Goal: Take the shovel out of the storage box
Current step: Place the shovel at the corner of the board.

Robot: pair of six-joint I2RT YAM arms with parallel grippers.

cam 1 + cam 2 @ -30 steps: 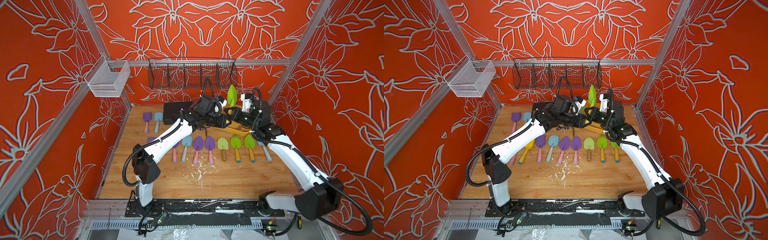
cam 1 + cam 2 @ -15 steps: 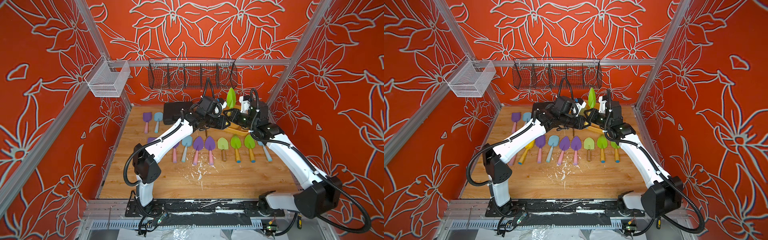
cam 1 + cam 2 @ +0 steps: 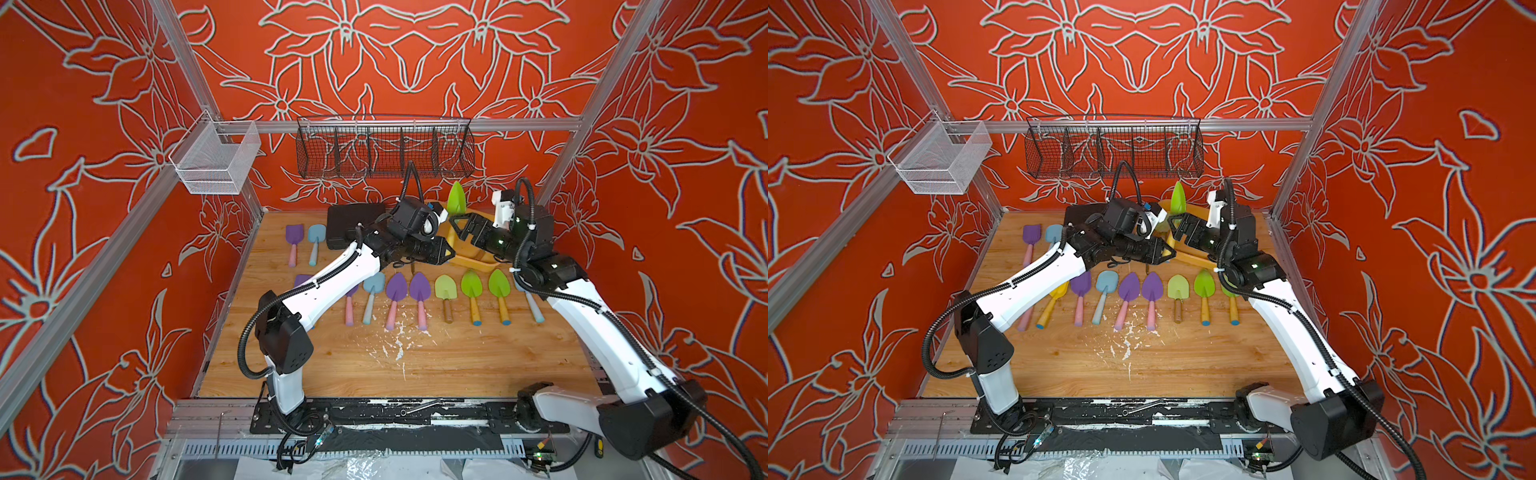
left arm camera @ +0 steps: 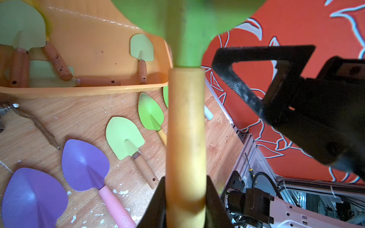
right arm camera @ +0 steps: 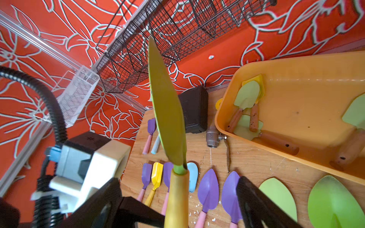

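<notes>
Left gripper (image 4: pixel 185 199) clamps the shovel (image 4: pixel 185 118) by its yellow handle, blade upright; right gripper (image 3: pixel 464 228) gapes wide around it, apparently without contact. The storage box (image 3: pixel 478 262) lies near.

Arms reach toward 12 o'clock; left claw (image 4: pixel 185 197) clamps the shovel (image 3: pixel 456 198), right claw (image 3: pixel 462 229) at 3 o'clock gapes wide.
</notes>
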